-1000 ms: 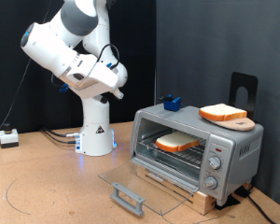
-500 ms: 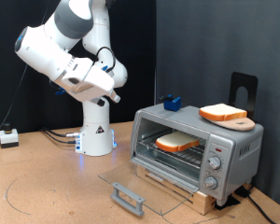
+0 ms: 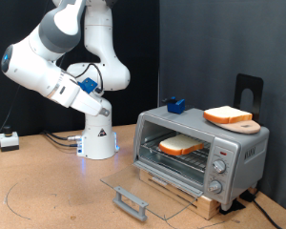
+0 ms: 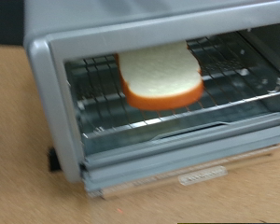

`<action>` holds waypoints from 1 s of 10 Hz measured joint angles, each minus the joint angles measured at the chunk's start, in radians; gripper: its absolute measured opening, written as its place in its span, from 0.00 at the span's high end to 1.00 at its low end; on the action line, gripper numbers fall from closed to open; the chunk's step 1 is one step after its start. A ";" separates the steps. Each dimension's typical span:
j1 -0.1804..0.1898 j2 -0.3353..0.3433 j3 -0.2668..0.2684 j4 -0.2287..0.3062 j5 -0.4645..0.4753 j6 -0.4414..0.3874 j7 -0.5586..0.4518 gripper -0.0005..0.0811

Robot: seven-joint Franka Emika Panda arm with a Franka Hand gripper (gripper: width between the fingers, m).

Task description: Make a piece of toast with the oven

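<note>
One end effector [image 3: 93, 88] is seen in the exterior view, raised well above the counter [image 3: 48, 181] towards that view's left, well apart from the oven [image 3: 200, 148]. Its fingers are too small and too hidden against the arm to be made out, so whether they are spread or closed cannot be told, and nothing is seen between them. In the wrist view the fingers are not shown at all; only the oven front is seen there, somewhat blurred.

The white arm is bent above its base [image 3: 97, 134], which is set on the counter near the dark backdrop. Cables [image 3: 62, 140] are trailed from the base towards the exterior view's left.

The oven is placed on a wooden block at the exterior view's right, with its glass door [image 3: 133, 187] folded down flat and the door handle [image 3: 131, 202] nearest the camera. The piece of toast [image 3: 181, 145] is laid on the wire rack [image 4: 112, 107] inside the open oven. A column of round knobs [image 3: 218, 167] is carried on the oven's front. On the oven's top a wooden board [image 3: 240, 125] is rested with a second slice [image 3: 228, 115] upon it, and a small blue object [image 3: 175, 104] is seen towards the back.
</note>
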 joint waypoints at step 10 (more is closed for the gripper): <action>-0.005 0.008 0.035 -0.016 0.082 -0.019 0.833 0.00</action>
